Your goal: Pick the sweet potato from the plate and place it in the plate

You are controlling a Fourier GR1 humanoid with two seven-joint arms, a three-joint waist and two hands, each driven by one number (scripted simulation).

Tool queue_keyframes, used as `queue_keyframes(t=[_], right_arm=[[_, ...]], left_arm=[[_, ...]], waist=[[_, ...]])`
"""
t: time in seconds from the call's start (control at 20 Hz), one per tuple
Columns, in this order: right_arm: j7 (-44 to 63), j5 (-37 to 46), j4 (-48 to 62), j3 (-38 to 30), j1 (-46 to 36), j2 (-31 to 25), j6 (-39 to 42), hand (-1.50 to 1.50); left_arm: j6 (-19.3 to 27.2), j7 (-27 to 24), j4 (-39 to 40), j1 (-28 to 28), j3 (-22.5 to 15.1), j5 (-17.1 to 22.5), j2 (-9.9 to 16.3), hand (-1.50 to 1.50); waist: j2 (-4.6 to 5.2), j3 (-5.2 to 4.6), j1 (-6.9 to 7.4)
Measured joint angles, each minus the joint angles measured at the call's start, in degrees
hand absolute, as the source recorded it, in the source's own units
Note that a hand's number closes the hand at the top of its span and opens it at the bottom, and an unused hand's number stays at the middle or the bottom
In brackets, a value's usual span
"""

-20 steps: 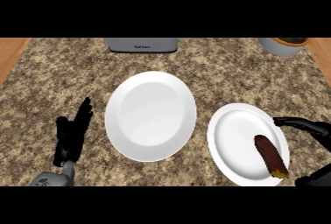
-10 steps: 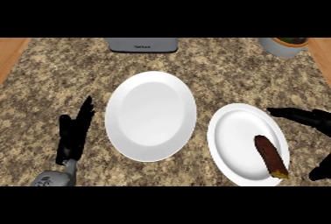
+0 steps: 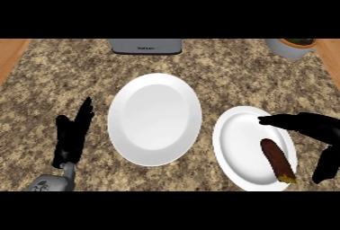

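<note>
Seen from head view over granite counter [image 3: 60,85]: sweet potato [image 3: 277,160] lying lengthwise on smaller white plate [image 3: 234,148] at right, toward its lower-right rim. Right hand [image 3: 312,128] spread wide above that plate, fingers reaching over upper rim, thumb hanging beside rim at right, not touching the veg. Larger white plate [image 3: 154,117] at center, bare. Left hand [image 3: 73,134] resting w/ fingers straight, left of it. Grey appliance [image 3: 145,46] & pot [image 3: 292,46] at far edge

Sweet potato [image 3: 277,159] on the right plate [image 3: 234,139]; open right hand [image 3: 310,126] over it; larger plate [image 3: 154,117] beside.
</note>
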Motion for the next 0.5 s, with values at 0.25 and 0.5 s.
queue_keyframes(t=[0.25, 0.5], right_arm=[[0.2, 4.2, 1.5, 0.3, 0.1, 2.3, 0.3, -1.50], [-1.1, 7.7, 5.8, 0.9, -2.4, 5.1, 0.0, -1.50]], left_arm=[[-0.2, -0.5, 0.2, 0.9, 0.4, -1.3, -1.6, 0.00], [-0.6, 0.1, -0.8, 1.3, 1.0, -2.4, -2.0, 0.00]], waist=[[-0.04, 0.01, -0.32], [-0.01, 0.01, -0.19]])
